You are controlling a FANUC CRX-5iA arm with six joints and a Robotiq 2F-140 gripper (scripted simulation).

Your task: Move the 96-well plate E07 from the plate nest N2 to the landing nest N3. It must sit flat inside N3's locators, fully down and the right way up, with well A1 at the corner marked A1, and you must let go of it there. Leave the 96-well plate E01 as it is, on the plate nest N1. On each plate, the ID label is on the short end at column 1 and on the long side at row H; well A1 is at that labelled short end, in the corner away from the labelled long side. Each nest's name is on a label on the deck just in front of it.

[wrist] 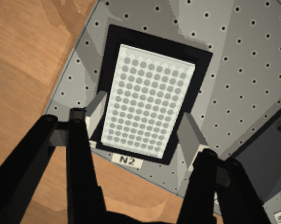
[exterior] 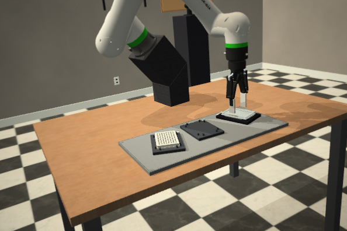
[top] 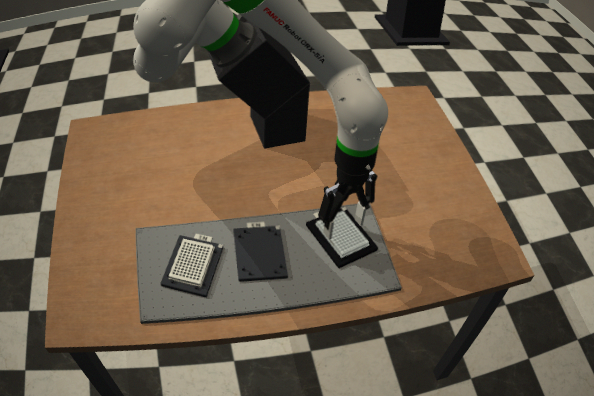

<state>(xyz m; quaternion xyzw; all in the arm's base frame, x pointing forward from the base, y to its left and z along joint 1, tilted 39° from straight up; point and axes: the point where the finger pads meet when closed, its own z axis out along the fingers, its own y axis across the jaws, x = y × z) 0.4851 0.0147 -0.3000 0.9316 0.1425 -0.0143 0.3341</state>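
The gripper (wrist: 143, 131) sits low over plate E07 (wrist: 147, 102) in nest N2 (wrist: 199, 58). Its pads (wrist: 190, 135) flank the plate's long sides, open and gripping nothing.
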